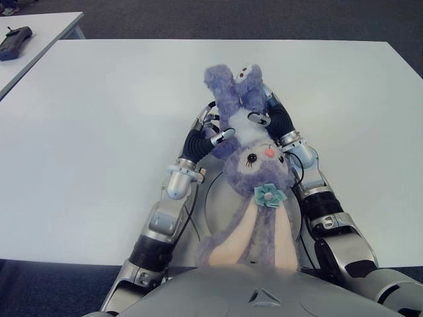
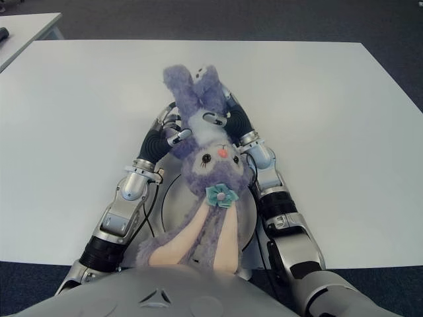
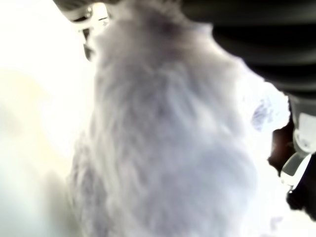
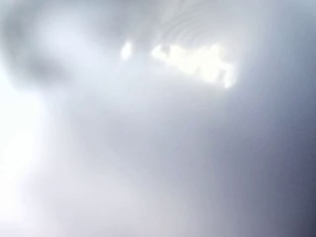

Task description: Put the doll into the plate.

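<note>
- The doll point(image 1: 248, 142), a purple plush rabbit with a pink nose, is held upside down between both hands, its feet toward the table's far side and its head toward the robot.
- The left hand point(image 1: 213, 129) presses the doll's body from the robot's left, its fingers point(image 1: 221, 137) curled onto the fur; the left wrist view is filled with purple plush.
- The right hand point(image 1: 264, 112) clamps the body from the right, with fingertips wrapped over the doll's white belly. The right wrist view is blurred and tells nothing more.
- The doll's head, and the teal flower bow point(image 1: 269, 193) below it, show over the plate point(image 2: 170, 198), a round pale grey dish lying on the table between the two forearms, near the table's front edge. Whether the head touches the plate cannot be told.
- The long ears point(image 1: 254, 238), peach on the inside, trail across the plate toward the robot's torso and reach over the front edge of the table.
- The white table point(image 1: 99, 132) is bare to the left, the right and the far side of the hands, with wide room out to each edge.
- A second white table point(image 1: 39, 39) stands apart at the far left, with a dark handheld device point(image 1: 14, 41) on it.
- No readable writing, brand or label shows anywhere.
</note>
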Controlling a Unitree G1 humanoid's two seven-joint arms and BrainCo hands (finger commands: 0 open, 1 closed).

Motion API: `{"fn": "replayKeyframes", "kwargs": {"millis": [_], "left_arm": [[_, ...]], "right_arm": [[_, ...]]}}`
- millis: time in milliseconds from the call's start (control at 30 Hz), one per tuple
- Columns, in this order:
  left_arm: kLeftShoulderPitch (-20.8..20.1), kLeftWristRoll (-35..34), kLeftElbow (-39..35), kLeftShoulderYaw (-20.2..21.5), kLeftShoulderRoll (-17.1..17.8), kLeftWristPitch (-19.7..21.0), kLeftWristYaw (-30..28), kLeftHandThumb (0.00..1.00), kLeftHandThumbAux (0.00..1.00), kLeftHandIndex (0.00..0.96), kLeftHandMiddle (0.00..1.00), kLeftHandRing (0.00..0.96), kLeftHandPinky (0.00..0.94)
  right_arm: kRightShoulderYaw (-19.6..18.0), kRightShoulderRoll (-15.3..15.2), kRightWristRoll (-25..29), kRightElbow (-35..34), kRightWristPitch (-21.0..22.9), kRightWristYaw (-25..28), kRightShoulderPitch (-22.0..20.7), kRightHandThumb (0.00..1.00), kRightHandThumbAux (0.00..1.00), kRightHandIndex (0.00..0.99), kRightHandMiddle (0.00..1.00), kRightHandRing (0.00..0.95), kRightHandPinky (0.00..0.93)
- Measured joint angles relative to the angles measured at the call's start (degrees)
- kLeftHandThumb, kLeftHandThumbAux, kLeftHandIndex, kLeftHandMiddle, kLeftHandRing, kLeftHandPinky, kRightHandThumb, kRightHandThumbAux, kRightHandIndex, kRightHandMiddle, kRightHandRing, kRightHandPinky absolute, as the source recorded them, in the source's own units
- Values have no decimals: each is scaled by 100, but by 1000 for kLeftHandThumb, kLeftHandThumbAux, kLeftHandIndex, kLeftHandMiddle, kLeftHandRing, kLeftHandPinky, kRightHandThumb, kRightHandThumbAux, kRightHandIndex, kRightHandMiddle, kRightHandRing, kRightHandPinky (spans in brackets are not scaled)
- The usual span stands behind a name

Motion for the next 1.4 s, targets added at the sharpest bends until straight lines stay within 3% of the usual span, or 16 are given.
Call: {"fn": "replayKeyframes", "kwargs": {"millis": [167,400,867,1400], "left_arm": [[-107,-11,194,143,-13,-457,78,0,358,0,0,0,0],[-159,-63,311,257,-37,-703,78,0,304,0,0,0,0],[-216,-226,389,424,-90,-603,14,0,260,0,0,0,0],[-260,-230,509,498,-85,-552,-80,0,230,0,0,0,0]], "right_arm": [[-96,6,149,-197,173,82,-44,0,291,0,0,0,0],[-236,-5,235,-325,394,201,-46,0,270,0,0,0,0],[-346,197,282,-248,455,135,-213,0,251,0,0,0,0],[-435,171,181,87,345,37,-255,0,247,0,0,0,0]]}}
